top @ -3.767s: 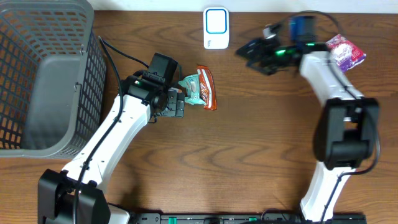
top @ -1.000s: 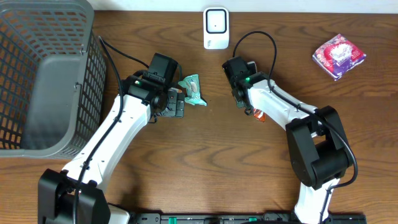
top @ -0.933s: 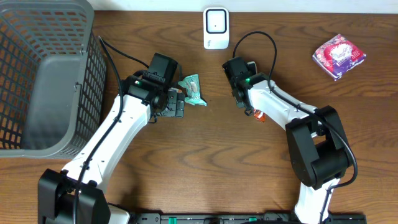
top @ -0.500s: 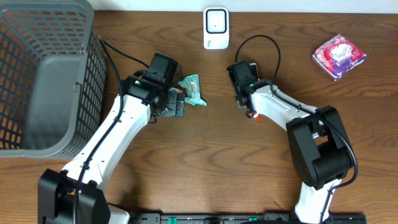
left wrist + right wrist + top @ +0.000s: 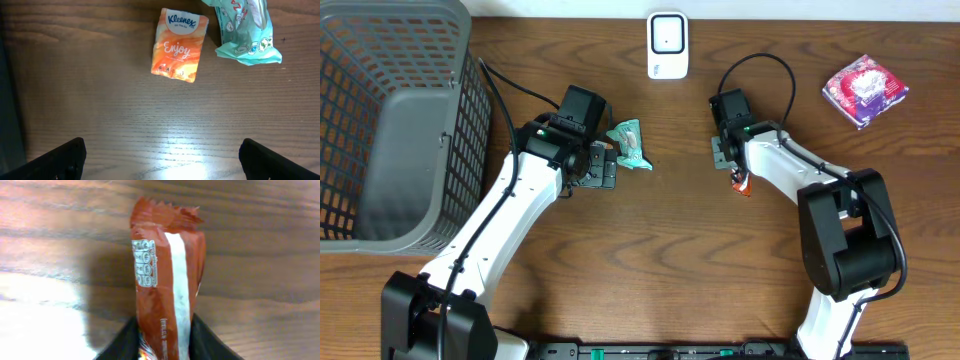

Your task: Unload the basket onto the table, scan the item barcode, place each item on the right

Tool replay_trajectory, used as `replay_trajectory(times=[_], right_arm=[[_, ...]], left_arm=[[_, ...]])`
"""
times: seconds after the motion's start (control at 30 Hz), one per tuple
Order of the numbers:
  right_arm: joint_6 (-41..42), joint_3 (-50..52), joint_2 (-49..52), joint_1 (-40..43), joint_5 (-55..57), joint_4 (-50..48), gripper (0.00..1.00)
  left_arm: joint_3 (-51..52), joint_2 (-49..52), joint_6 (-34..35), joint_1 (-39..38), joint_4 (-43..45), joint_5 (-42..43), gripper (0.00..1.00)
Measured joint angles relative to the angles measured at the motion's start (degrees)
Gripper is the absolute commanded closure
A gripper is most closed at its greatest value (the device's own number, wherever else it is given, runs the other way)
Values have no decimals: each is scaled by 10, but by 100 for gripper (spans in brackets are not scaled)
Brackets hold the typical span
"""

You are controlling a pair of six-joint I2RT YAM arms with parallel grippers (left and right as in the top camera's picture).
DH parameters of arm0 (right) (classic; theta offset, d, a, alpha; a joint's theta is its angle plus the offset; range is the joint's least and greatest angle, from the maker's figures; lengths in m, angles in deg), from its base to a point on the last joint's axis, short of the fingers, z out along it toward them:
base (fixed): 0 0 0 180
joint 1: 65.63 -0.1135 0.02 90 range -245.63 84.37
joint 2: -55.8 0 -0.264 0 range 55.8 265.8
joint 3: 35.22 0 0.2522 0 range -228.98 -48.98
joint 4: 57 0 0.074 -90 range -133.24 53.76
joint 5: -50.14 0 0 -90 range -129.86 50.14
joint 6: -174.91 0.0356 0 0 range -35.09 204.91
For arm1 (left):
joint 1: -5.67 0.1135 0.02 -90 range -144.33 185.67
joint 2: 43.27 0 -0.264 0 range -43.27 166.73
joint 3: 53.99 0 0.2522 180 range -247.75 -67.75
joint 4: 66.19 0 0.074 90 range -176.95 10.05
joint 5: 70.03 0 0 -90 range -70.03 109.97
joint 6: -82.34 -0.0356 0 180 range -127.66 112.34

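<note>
A red-brown snack wrapper [image 5: 167, 285] with a white back seam lies between my right gripper's [image 5: 165, 339] two black fingers, which are shut on its lower part. In the overhead view that gripper [image 5: 738, 174] is right of centre, and a bit of the wrapper [image 5: 743, 186] shows below it. No barcode is plain on the face turned to the wrist camera. The white scanner [image 5: 667, 45] stands at the back edge. My left gripper [image 5: 162, 160] hangs wide open over bare wood, near an orange Kleenex pack [image 5: 180, 44] and a teal packet [image 5: 247, 32].
A grey mesh basket [image 5: 360, 60] fills the left end of the table. A purple-pink package [image 5: 865, 90] lies at the back right. The teal packet [image 5: 630, 145] sits just right of my left gripper [image 5: 602, 166].
My right gripper's jaws have narrowed onto the red-brown wrapper, and the right arm has come down and toward the front. The left arm has not moved.
</note>
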Motion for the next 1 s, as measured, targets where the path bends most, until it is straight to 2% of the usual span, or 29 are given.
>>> replay_trajectory(times=[0.03,0.27,0.4,0.6,0.8,1.0], right_arm=[[-1,0,0,0,-4,0,98],[6,-20,-2,10,-61,32,99],[12,-64,-2,46,-201,63,99],[26,-115,-3,143,-460,56,99],[65,-67,-3,209,-652,1,99],[131,32,1,214,-734,-114,98]], left_arm=[[0,0,0,0,0,0,2],[0,0,0,0,0,0,2],[0,0,0,0,0,0,2],[0,0,0,0,0,0,2],[0,0,0,0,0,0,2],[0,0,0,0,0,0,2]])
